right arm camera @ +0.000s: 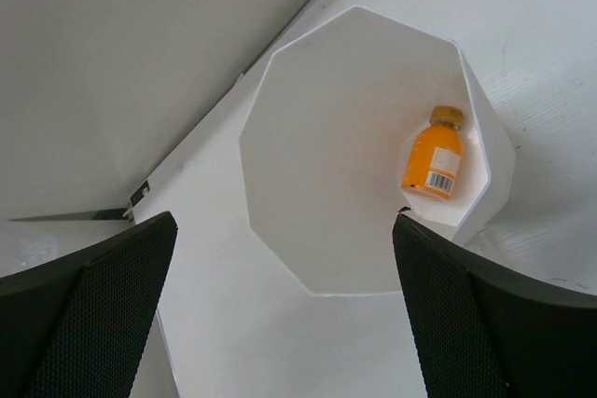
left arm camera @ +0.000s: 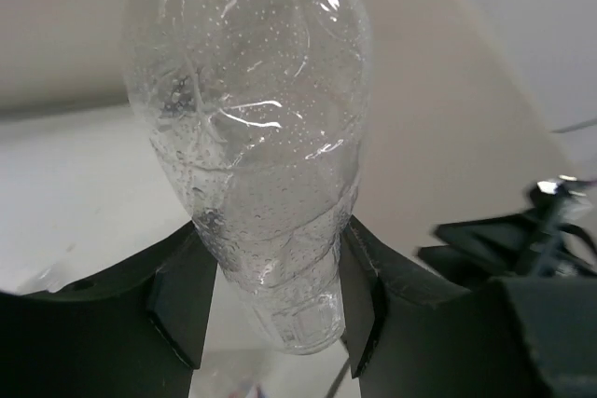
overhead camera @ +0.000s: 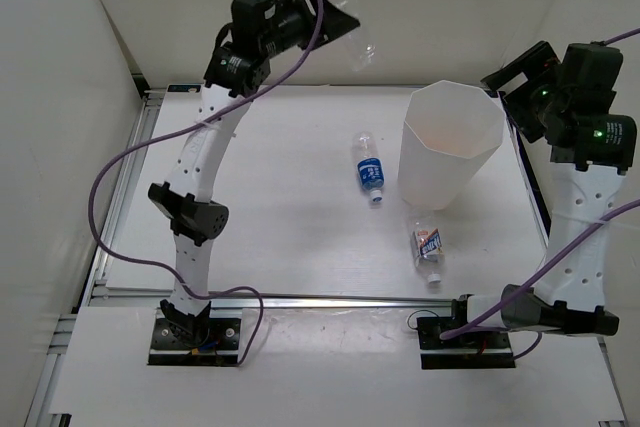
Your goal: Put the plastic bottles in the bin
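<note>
1 of 4 done: orange bottle (right arm camera: 434, 163) in bin (overhead camera: 440, 172). Left end effector (left arm camera: 270, 309) clamps clear bottle (left arm camera: 252, 137) aloft, well apart from bin. Right end effector (right arm camera: 289, 309) wide open, empty. Blue-label bottle (overhead camera: 370, 172) and red-white-blue-label bottle (overhead camera: 428, 245) lie on table (overhead camera: 280, 237).

Bottle (right arm camera: 434, 163) in bin (overhead camera: 440, 172); second bottle (overhead camera: 370, 169) left, third bottle (overhead camera: 428, 245) before it.

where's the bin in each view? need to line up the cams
Top external: bin right of centre on the white table, by the right arm.
Left wrist: not in it; the clear bottle gripped by the left hand fills the frame.
Right wrist: bin centre frame, seen from above, orange bottle inside.
Shared landmark: the white table, in top external and right wrist.
</note>
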Available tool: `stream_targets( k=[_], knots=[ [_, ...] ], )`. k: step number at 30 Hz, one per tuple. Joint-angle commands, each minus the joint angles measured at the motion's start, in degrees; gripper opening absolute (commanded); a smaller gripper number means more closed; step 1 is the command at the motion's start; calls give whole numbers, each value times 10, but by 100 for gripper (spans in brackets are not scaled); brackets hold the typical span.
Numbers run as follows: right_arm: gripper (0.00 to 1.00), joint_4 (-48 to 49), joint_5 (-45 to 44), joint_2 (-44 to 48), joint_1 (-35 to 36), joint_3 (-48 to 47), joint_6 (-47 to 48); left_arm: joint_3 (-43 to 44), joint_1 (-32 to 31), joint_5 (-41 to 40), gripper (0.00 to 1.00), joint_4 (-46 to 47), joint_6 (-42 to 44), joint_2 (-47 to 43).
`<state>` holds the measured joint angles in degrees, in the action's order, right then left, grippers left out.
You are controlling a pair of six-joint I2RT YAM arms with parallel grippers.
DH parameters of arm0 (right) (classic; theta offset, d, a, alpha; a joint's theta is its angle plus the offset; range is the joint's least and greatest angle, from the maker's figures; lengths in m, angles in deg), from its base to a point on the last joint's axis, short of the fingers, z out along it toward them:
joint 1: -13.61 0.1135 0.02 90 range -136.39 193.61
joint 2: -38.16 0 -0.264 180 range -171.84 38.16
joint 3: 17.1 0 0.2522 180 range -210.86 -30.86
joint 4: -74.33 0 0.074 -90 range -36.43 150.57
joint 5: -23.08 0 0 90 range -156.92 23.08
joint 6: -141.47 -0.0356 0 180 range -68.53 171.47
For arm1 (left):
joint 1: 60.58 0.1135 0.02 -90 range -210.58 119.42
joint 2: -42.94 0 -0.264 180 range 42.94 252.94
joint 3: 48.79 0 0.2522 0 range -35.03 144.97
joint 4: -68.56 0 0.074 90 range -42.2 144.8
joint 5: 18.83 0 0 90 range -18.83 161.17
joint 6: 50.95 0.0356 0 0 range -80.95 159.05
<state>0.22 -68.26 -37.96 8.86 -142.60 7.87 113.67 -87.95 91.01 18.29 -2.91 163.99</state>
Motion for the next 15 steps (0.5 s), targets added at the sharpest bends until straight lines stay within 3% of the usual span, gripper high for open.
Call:
stream_targets(
  k=[1, 4, 9, 15],
  knots=[
    [100, 3, 26, 42, -1, -42, -8, 23, -10, 71, 27, 80, -37, 2],
    [100, -2, 50, 83, -1, -72, -16, -34, -30, 55, 27, 145, -24, -29],
    [100, -78, 80, 112, -1, -193, -17, 3, -67, 36, 27, 159, -8, 12],
    [100, -67, 111, 182, -1, -204, -32, -5, -131, -10, 32, 196, 17, 68]
  ],
)
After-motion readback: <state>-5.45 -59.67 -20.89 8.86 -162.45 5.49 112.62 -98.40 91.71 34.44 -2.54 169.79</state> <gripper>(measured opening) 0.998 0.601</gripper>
